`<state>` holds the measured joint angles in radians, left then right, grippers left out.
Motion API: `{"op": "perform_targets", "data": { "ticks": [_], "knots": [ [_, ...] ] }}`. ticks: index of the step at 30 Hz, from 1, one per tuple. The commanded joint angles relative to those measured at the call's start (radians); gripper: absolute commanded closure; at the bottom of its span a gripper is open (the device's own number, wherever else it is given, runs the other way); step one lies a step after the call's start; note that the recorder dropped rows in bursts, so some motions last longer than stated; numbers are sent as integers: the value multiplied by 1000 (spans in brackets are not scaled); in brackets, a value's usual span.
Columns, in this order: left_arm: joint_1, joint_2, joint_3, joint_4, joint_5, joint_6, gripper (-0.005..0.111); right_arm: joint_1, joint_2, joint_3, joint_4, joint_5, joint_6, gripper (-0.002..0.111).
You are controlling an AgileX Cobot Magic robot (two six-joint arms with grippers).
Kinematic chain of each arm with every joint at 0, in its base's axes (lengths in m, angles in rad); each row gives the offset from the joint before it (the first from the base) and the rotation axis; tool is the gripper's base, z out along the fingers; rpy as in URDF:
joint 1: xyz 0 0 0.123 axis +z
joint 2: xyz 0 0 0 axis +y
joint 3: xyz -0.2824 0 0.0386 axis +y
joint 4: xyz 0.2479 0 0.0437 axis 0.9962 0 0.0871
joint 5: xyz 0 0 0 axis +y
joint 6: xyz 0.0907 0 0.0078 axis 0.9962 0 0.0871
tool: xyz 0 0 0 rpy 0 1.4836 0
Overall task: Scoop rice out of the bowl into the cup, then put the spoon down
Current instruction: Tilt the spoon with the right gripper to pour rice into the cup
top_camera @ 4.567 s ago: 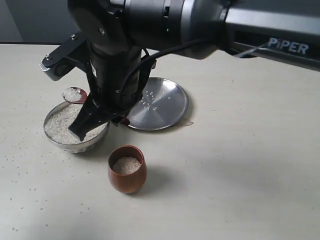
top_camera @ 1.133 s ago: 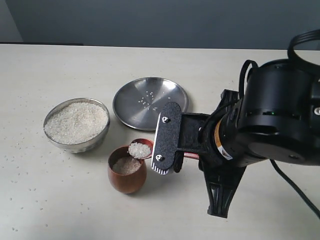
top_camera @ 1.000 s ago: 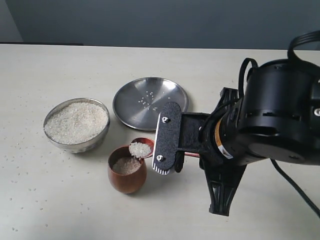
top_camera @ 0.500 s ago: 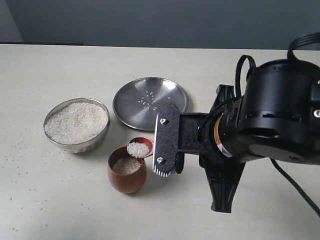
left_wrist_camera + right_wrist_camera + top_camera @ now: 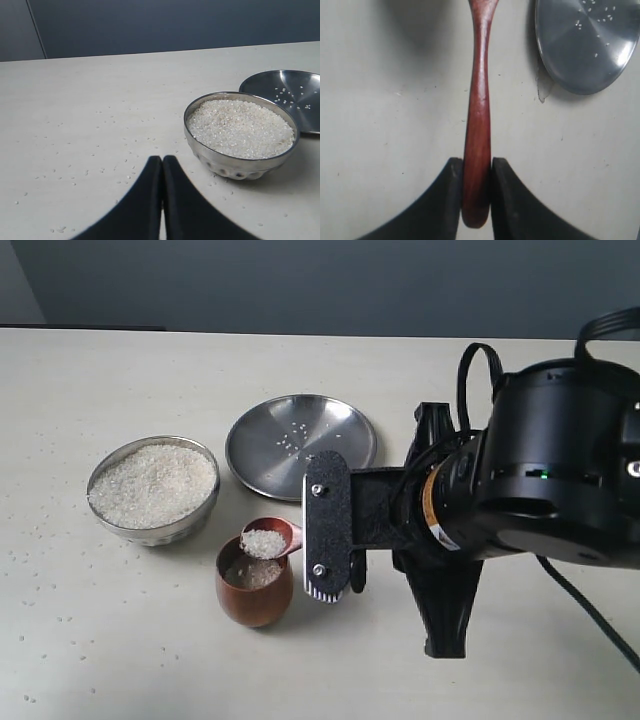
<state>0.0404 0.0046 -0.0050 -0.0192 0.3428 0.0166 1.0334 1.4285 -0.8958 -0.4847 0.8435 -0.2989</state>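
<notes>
Clamps spoon (image 5: 479,100) in right gripper (image 5: 476,166), rice (image 5: 264,543) heaped above wooden cup (image 5: 253,598); may spill beside cup if tipped off-centre. Left gripper (image 5: 162,165) closed, empty.

Pale beige table (image 5: 120,670), matte, filling the exterior view below a dark wall. Resting on it: steel bowl (image 5: 160,533) full of rice (image 5: 152,483), centre left; shallow steel plate (image 5: 340,462), upper centre, near the bowl; reddish-brown wooden cup (image 5: 250,608), lower centre, upright; loose grains (image 5: 85,172), scattered at left.
</notes>
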Motion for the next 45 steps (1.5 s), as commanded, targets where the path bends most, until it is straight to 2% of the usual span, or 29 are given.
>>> {"op": "perform_targets", "data": {
  "ticks": [1,35,40,45],
  "knots": [
    [2,-5,5,3,-9,-5,106,4,-6,4,-11,-8,-45,109],
    [2,-5,5,3,-9,-5,106,4,-4,4,-221,-77,-119,109],
    [2,-5,5,3,-9,-5,106,79,17,4,-296,-70,-119,109],
    [2,-5,5,3,-9,-5,106,83,82,4,-336,-46,7,109]
  ]
}}
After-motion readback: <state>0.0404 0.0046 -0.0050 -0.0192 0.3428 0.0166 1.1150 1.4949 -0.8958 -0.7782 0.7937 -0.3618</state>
